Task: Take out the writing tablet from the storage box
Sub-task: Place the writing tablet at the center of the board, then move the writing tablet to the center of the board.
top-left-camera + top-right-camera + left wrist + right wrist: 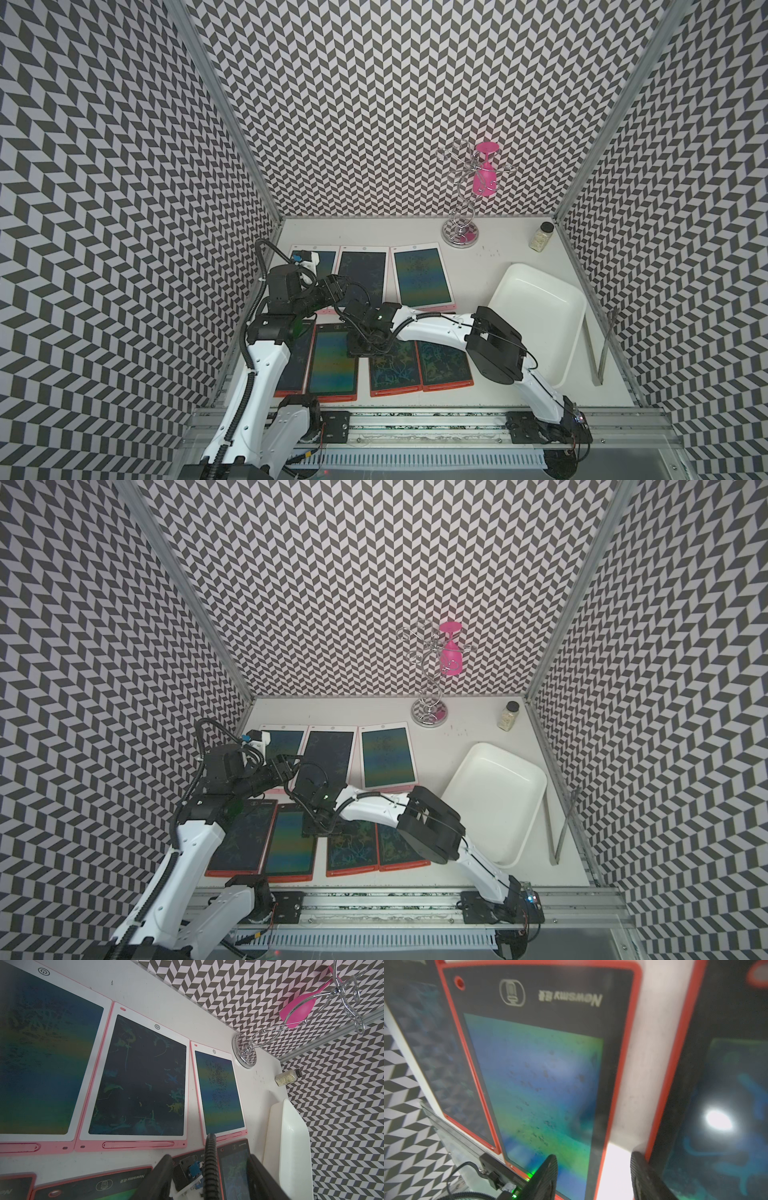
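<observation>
Your right tool [593,1157]: part open, empty, over desk [629,1064] gap beside a red tablet [533,1084]; left tool [208,1158] same, cable [211,1180] in front; storage box [540,316] well apart

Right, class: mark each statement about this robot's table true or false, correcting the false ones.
1. The storage box holds a writing tablet. False: the box is empty.
2. Three pink-framed writing tablets form the back row. True.
3. A pink wine glass hangs upside down on the wire rack. True.
4. The right gripper is shut on a tablet. False: it is open, holding nothing.
5. The glass jar lies inside the box. False: it stands upright on the table, apart from the box.
</observation>
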Action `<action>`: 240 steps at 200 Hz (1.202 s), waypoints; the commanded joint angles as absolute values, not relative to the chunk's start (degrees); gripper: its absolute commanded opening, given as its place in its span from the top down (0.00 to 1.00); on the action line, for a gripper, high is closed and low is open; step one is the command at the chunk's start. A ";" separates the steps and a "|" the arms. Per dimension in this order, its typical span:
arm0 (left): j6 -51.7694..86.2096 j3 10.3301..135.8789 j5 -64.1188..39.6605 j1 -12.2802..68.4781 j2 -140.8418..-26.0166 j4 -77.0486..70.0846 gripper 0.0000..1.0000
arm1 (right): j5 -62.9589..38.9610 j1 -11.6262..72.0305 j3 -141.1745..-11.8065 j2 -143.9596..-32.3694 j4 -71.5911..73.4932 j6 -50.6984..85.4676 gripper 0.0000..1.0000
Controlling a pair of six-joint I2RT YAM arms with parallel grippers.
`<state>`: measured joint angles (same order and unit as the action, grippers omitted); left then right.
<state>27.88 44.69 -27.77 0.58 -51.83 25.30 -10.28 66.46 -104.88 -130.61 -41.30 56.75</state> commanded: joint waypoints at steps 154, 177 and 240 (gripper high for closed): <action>30.79 39.39 -25.73 6.97 -49.81 22.73 0.39 | 8.93 51.24 -53.86 -85.24 -35.78 51.07 0.43; 31.64 39.68 -24.06 9.46 -50.93 22.19 0.39 | 9.74 49.39 -50.02 -83.25 -35.48 51.15 0.43; 33.05 39.83 -21.28 13.09 -51.76 21.54 0.39 | 8.28 44.85 -45.14 -84.49 -32.56 48.38 0.42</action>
